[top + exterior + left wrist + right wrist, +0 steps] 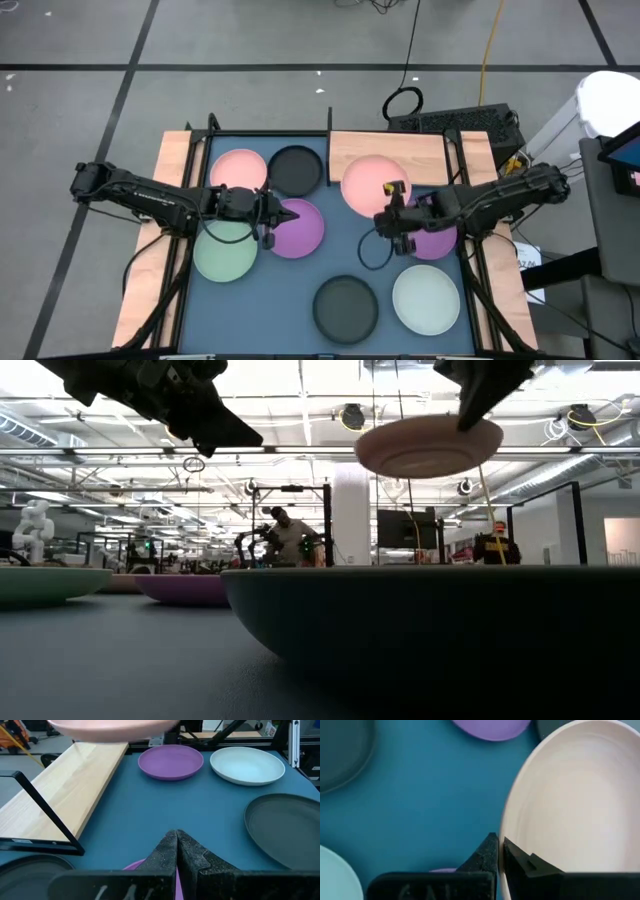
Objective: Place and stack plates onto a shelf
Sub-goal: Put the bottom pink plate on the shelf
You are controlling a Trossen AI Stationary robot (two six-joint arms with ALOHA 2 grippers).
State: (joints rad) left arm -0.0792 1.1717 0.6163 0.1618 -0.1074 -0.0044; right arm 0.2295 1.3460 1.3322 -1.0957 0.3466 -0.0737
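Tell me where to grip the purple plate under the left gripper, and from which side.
Grip the purple plate by its raised rim, on the edge nearest the left gripper, coming down from above: it lies flat and shallow on the mat, so only the rim offers the fingers purchase.

Overhead looks straight down; low sits at mat level; both share the raised pink plate [372,184].

You find no text, label, brand, number or sign that can be read in these views, except a partly readable white label at the right of the table; any markings in the room behind are too small to tell.
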